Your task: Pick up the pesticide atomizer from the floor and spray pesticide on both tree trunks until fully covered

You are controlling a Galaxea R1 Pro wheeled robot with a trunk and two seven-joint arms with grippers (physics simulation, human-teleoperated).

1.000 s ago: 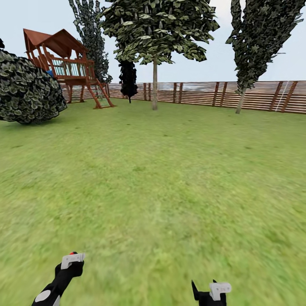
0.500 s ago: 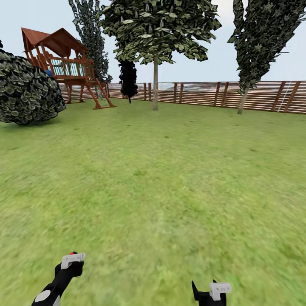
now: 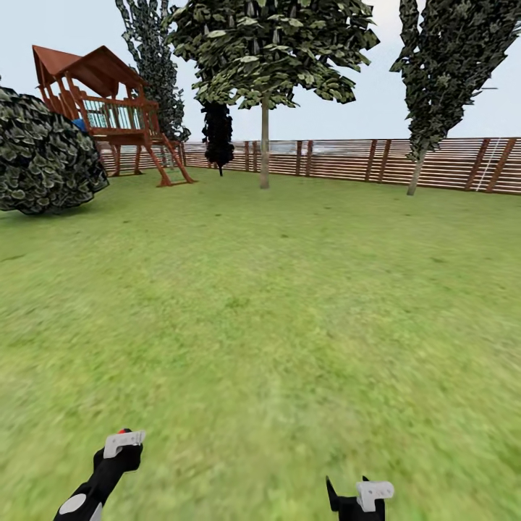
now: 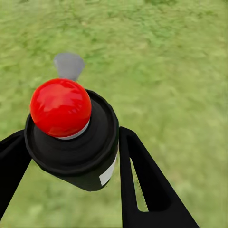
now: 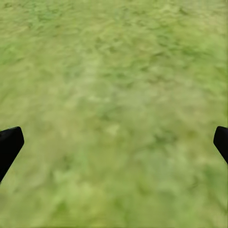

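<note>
- Slightly shifted since the earlier head pictures is the whole scene: the brown wooden play tower with a peaked roof (image 3: 108, 108) and the big round dark-green bush (image 3: 43, 155) sit a little further left, while the leaning tree at the right (image 3: 434, 79) sits a touch further right. That is the camera moving; both arms keep the same places at the picture's lower edge.
- Head view: a wide green grass lawn (image 3: 275, 304) runs to a brown horizontal-slat wooden fence (image 3: 347, 159). A tree with a pale trunk and a ragged grey-green crown (image 3: 264, 141) stands before the fence near the middle, well apart from the leaning tree. A small black-leaved tree (image 3: 218, 134) stands just left of it.
- Head view, low: the left gripper (image 3: 123, 445) is at lower left with a speck of red at its top; the right gripper (image 3: 358, 496) is at lower right. Their jaws cannot be read here.
- Left wrist view: the left gripper (image 4: 71, 156) has its two black fingers (image 4: 142, 185) clamped against the sides of the pesticide atomizer, a black round canister with a glossy red ball cap (image 4: 61, 107). A small grey nozzle (image 4: 69, 65) pokes out beyond the cap. Blurred grass lies below.
- Right wrist view: the right gripper (image 5: 114, 142) has its black fingertips (image 5: 9, 145) at opposite edges, spread wide with nothing between them, over blurred grass.
</note>
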